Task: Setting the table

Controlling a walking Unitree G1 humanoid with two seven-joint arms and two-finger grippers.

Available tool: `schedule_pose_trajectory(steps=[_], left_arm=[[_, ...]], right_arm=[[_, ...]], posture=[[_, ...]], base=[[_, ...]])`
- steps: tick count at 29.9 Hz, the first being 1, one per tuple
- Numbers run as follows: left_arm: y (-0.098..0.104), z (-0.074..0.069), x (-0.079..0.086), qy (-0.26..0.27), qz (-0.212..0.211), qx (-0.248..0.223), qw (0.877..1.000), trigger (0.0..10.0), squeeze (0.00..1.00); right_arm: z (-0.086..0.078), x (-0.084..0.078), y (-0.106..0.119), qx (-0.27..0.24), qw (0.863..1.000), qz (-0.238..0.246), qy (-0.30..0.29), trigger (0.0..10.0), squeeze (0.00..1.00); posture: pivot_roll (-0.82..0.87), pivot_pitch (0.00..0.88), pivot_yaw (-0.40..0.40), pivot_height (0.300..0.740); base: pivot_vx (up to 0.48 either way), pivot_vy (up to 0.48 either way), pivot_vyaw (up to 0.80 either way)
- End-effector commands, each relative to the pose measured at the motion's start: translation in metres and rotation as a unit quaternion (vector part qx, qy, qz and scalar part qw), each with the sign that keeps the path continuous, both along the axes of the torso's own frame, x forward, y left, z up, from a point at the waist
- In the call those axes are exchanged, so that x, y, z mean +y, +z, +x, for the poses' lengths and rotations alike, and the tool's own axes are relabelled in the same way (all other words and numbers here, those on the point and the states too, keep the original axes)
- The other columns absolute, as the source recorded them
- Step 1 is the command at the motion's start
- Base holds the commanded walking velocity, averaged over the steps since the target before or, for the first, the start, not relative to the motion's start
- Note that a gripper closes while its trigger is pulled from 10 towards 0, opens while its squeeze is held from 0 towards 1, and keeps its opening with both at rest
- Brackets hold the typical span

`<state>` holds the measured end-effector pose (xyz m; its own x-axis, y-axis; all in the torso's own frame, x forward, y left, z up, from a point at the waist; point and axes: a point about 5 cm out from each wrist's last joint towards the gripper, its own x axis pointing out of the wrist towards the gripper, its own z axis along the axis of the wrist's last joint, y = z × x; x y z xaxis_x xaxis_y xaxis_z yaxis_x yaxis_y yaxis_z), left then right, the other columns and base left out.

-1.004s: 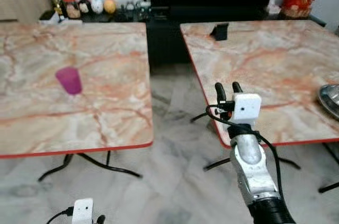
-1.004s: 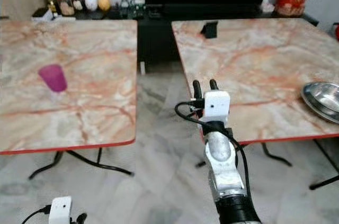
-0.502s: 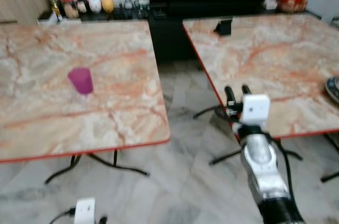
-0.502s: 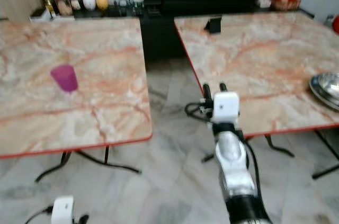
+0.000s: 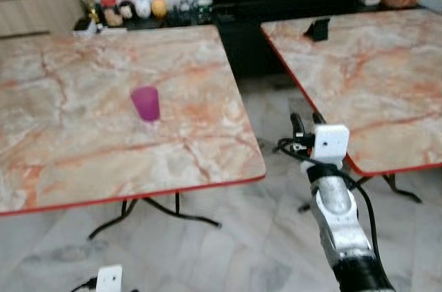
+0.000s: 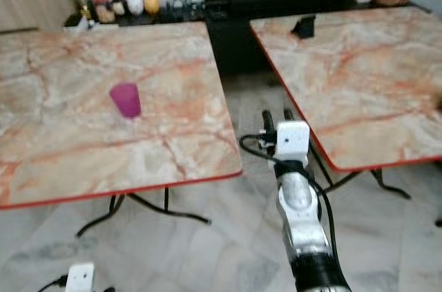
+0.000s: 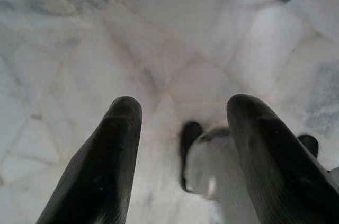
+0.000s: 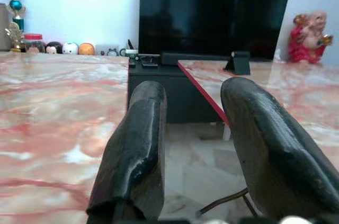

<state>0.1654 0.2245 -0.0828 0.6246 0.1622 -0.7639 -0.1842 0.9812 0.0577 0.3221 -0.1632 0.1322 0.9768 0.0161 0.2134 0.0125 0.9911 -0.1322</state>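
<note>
**Between two tables, turning toward the cup**

Over the gap between the tables, the right gripper (image 5: 306, 121) is held out somewhat above tabletop height, its two black fingers (image 8: 139, 144) spread a moderate way apart with nothing between them and nothing touching them. Along those fingers you look straight down the aisle to the black TV stand (image 8: 159, 83) at the far wall. The left gripper (image 7: 180, 144) hangs well above the floor, fingers also apart and empty, pointing at the marble tiles.

What has changed in the last second is the robot's heading. The whole scene has slid rightward: the purple cup (image 5: 146, 103) sat far off to the left and now stands nearer the middle of the picture, while the steel plate that showed at the right table's edge has gone out of frame. That is the robot turning left, not the things moving. The cup stands upright, alone, near the middle of the left table (image 5: 83, 168), well apart from either gripper.

I'd judge the robot is lining up on the cup to fetch it. The task looks barely begun, and a few steps closer are needed before any reach.
</note>
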Motion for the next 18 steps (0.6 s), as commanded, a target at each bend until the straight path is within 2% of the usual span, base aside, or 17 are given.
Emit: schedule_pose_trajectory(steps=[1,18], left_arm=[[-0.0023,-0.0073,0.0047,0.004,0.004,0.012,1.0,10.0,0.0],[-0.0016,-0.0069,0.0058,0.003,0.006,0.008,1.0,10.0,0.0]], right_arm=[[0.0021,0.0105,0.0059,-0.011,1.0,0.008,0.016,10.0,0.0],[0.0016,0.0148,0.0049,-0.009,1.0,0.012,0.022,10.0,0.0]], posture=[[-0.12,0.0,-0.005,0.719],[-0.12,0.0,-0.004,0.719]], base=[[0.0,0.48,0.0],[0.0,0.48,0.0]])
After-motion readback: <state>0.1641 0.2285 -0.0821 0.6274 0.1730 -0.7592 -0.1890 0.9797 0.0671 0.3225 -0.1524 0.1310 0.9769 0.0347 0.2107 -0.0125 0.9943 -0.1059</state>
